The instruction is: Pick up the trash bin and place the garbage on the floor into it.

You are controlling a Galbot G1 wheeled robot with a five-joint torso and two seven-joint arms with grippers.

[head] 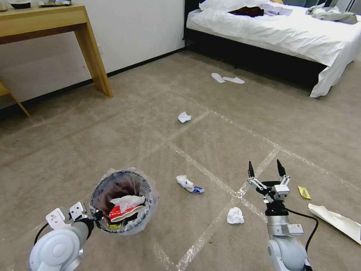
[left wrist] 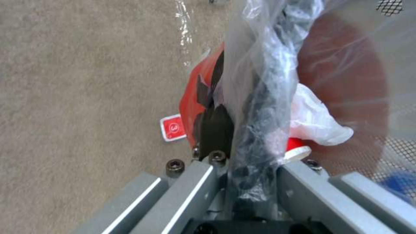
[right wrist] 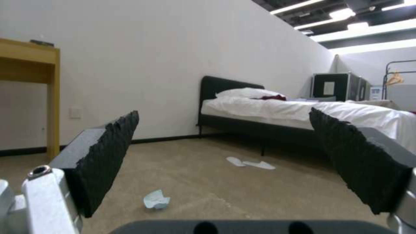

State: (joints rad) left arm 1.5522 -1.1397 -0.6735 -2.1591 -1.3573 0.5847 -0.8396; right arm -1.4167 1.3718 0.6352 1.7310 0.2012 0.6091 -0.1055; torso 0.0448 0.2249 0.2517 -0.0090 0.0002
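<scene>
left hand (left wrist: 242, 169), pinching the rim of the small round dark red-brown trash bin (head: 124, 201) with its crinkly clear plastic liner, carries it above the beige-tan taped carpet floor (head: 113, 124); white tissue and a red-white paper cup lie inside. right hand (head: 265, 169), fingers spread and empty, hovers just beyond a crumpled white tissue (head: 235, 215). judged step: gathering litter, bin already lifted. a white-blue wad (head: 188, 183), a yellow wrapper (head: 304, 192) and a farther white scrap (head: 184, 117) lie well apart from either hand. the next move calls for lowering the right hand over the nearest tissue.
</scene>
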